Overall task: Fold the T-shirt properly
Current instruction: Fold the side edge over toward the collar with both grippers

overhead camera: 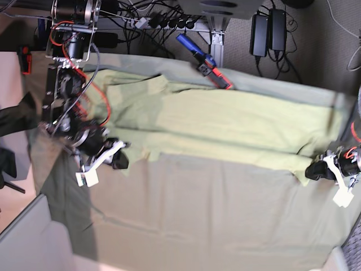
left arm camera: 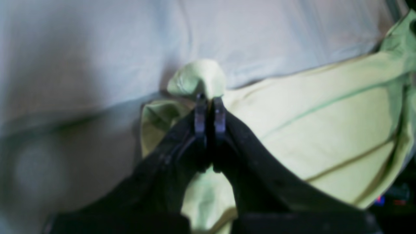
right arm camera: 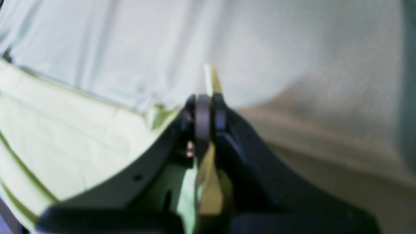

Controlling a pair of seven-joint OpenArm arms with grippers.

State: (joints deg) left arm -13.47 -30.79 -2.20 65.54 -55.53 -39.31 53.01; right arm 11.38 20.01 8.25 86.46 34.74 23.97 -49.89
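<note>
The pale yellow-green T-shirt [overhead camera: 225,121] lies stretched across the far half of the table, over the table cloth. My left gripper [overhead camera: 312,171] at the right edge of the base view is shut on a corner of the shirt. In the left wrist view the gripper [left arm camera: 209,99] pinches a bunched tip of the shirt [left arm camera: 325,130]. My right gripper [overhead camera: 120,160] at the left of the base view is shut on the shirt's other near corner. In the right wrist view the gripper [right arm camera: 208,100] has a sliver of the shirt [right arm camera: 65,143] sticking out past its tips.
The dull grey-green table cloth [overhead camera: 214,220] covers the table. A blue and red tool [overhead camera: 202,58] lies at the far edge, with cables and power bricks [overhead camera: 268,25] behind. Black hardware stands beyond the left side.
</note>
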